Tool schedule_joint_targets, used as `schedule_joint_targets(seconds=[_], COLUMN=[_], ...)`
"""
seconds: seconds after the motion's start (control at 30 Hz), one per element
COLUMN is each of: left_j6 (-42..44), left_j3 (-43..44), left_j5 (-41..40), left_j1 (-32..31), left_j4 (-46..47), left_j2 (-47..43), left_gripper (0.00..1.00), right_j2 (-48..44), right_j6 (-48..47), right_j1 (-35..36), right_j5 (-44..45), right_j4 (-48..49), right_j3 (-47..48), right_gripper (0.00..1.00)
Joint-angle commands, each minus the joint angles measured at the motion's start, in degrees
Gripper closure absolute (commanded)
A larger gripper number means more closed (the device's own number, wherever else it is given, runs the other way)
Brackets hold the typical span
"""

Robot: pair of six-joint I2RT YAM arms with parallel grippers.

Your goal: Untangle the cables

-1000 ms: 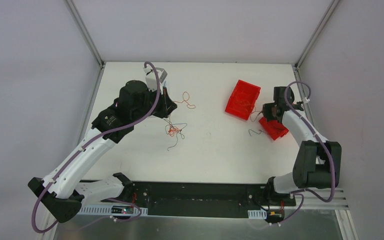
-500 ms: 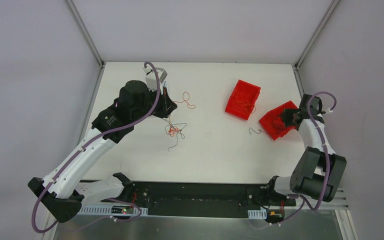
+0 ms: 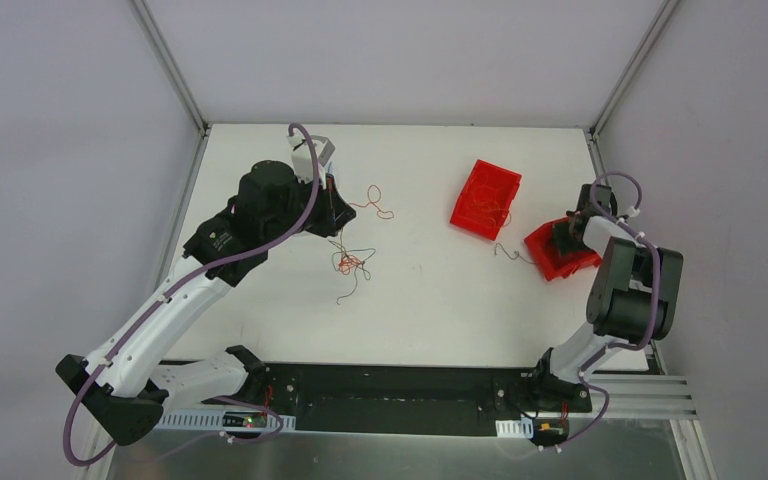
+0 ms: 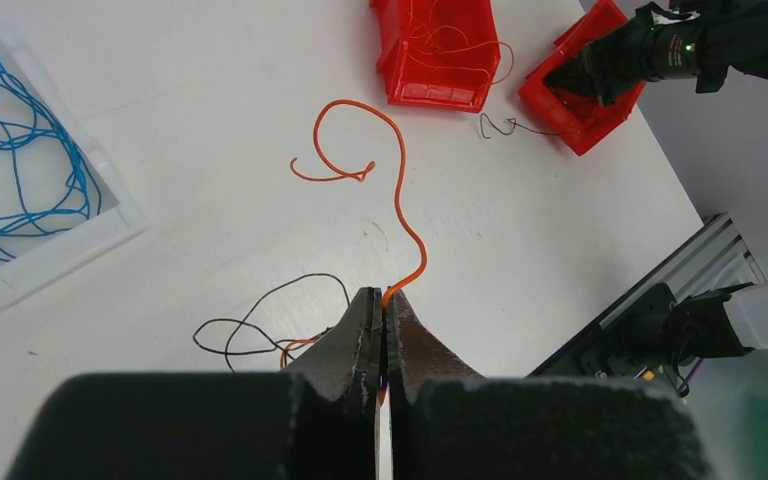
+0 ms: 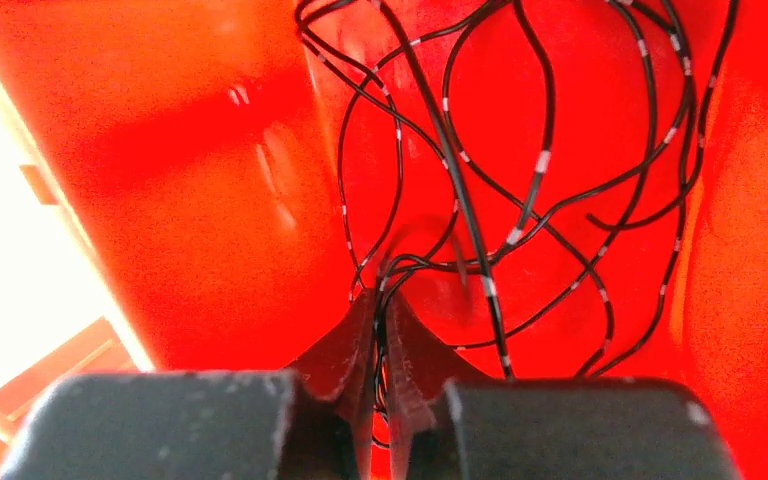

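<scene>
- Left jaws: pressed together, pinching an orange cable [image 4: 401,190] partway along. One end runs away from the tips across the white worktop [image 4: 210,120] in a loose S with a curl at the far end. It is clear of other strands as far as the left wrist view shows.
- The knot [image 3: 350,262] of black, red and bluish cables lies on the worktop just beside those jaws.
- Right jaws: low inside the far-right red bin [image 5: 210,200], all but pressed together. A black strand [image 5: 390,265] seems caught in the slit among the black cables piled there, but blur leaves this uncertain.
- Sorted so far: blue cables [image 4: 20,170] in the white tray [image 4: 110,235], orange ones in the other red bin [image 4: 435,95]. One hooked black strand [image 4: 500,125] lies on the worktop between the two bins.
- Step in hand, as I judge it: left draws the orange cable clear of the knot to bin it, and right releases black into its bin.
- Left, method: lift slowly and straight up until the curl hangs free, watching the knot. If the knot stirs, stop and lower.
- The grip is partway along a thin wire, so avoid jerks or it may slip out.
- Lower the cable into the red bin of orange cables so that it coils inside before the jaws part.
- Right, method: part the jaws while low in the bin, then withdraw straight up so no loop snags and comes out.
</scene>
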Motion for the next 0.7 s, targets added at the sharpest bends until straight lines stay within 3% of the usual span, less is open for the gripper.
schedule_joint_targets(seconds=[0.0,0.07,0.1,0.2,0.33,0.47,0.57,0.67], left_j6=[-0.86,-1.10,-1.33,-2.09,-3.34,-4.65,-5.53,-6.50], left_j3=[1.26,1.56,1.75,2.76,3.95,5.06,6.10,7.30], left_j5=[1.51,1.81,2.10,3.28,5.54,8.14,10.72,13.74], left_j1=[0.21,0.21,0.21,0.19,0.21,0.12,0.12,0.12], left_j4=[1.70,1.70,1.71,1.78,1.79,1.80,1.91,2.43], left_j2=[0.03,0.41,0.73,1.73,3.50,5.33,6.60,7.74], left_gripper=[1.00,1.00,1.00,1.00,1.00,1.00,1.00,1.00], right_j2=[-2.05,-3.93,-5.11,-10.36,-18.54,-24.86,-28.84,-34.92], right_j6=[-3.24,-4.41,-5.24,-6.82,-8.67,-12.02,-19.59,-23.60], right_j1=[1.45,2.66,3.27,4.11,4.61,4.61,4.96,8.05], right_j5=[6.97,11.51,13.37,15.47,14.62,7.92,-10.59,-30.57], right_j4=[-5.41,-10.27,-12.07,-14.14,-15.68,-17.08,-14.14,-3.85], right_j3=[3.20,5.94,6.98,7.03,5.45,4.40,2.48,-3.63], right_gripper=[0.82,0.43,0.39,0.37,0.22,0.18,0.18,0.18])
